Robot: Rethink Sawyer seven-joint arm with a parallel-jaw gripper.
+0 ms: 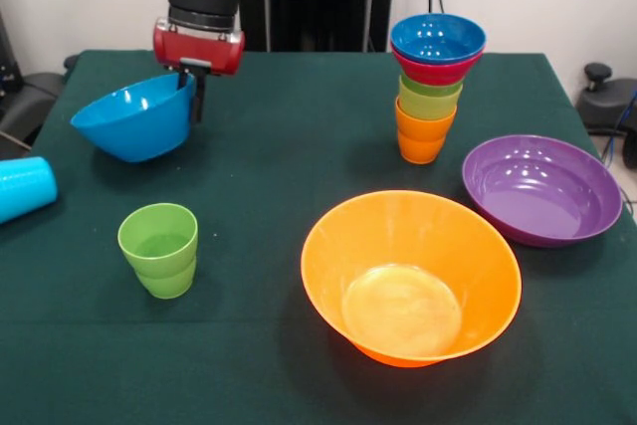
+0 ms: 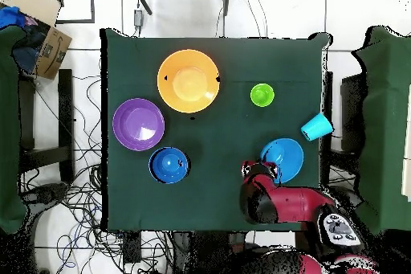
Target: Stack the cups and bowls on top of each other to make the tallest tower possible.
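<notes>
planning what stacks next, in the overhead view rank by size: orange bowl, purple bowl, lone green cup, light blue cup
Largest to smallest in the overhead view:
1. orange bowl
2. purple bowl
3. and 4. light blue cup and green cup: unsure, since the blue one lies on its side and the green stands upright.

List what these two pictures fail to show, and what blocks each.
- Gripper: in the overhead view the arm covers it, but in the front view it is shut on the rim of the tilted blue bowl.
- Light blue cup: cut by the front view's left edge.
- Tower: the overhead view shows only its top blue bowl; the cups beneath are hidden.
</notes>
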